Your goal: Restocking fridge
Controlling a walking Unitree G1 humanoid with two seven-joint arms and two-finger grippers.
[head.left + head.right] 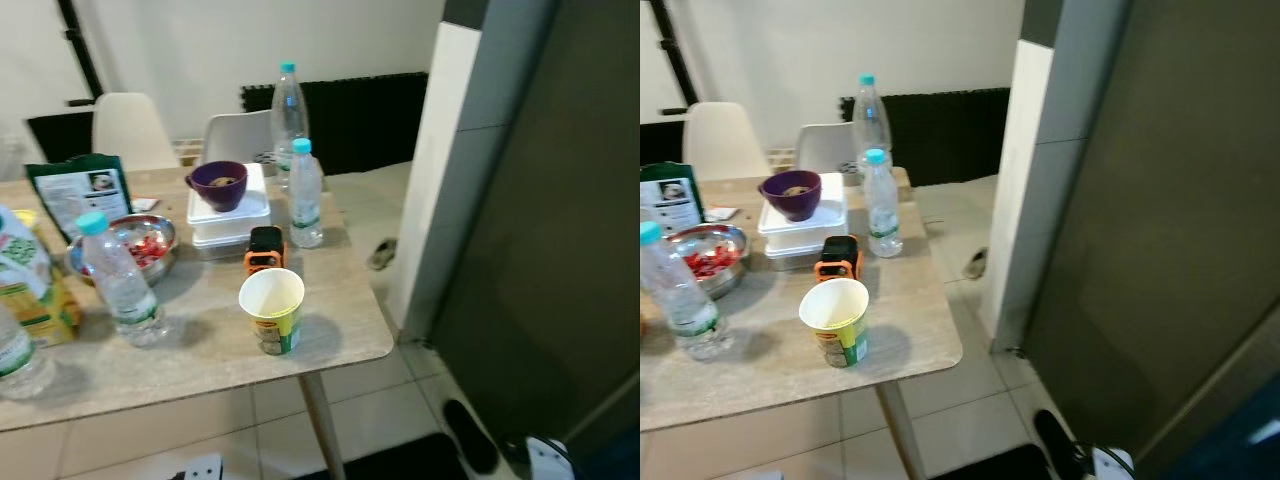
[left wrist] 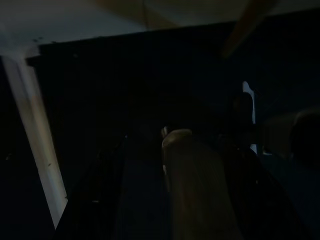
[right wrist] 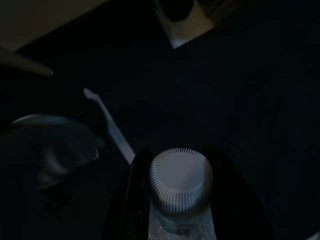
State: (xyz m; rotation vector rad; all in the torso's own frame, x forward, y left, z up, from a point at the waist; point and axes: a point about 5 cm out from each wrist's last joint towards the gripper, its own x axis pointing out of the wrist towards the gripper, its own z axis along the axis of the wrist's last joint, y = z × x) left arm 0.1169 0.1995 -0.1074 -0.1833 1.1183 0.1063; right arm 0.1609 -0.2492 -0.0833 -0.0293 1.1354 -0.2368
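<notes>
Right wrist view shows the right gripper fingers pinching a water bottle below its cap, away from the table; a loose neck grip could let it slip.

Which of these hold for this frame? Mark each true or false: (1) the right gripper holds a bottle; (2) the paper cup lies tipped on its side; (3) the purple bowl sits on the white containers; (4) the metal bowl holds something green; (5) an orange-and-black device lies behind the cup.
1. True: in the right wrist view the right gripper has its fingers on either side of a capped bottle.
2. False: the paper cup stands upright, mouth open.
3. True: the purple bowl rests on the stacked white containers.
4. False: the metal bowl holds something red.
5. True: the orange-and-black device lies just behind the cup.
</notes>
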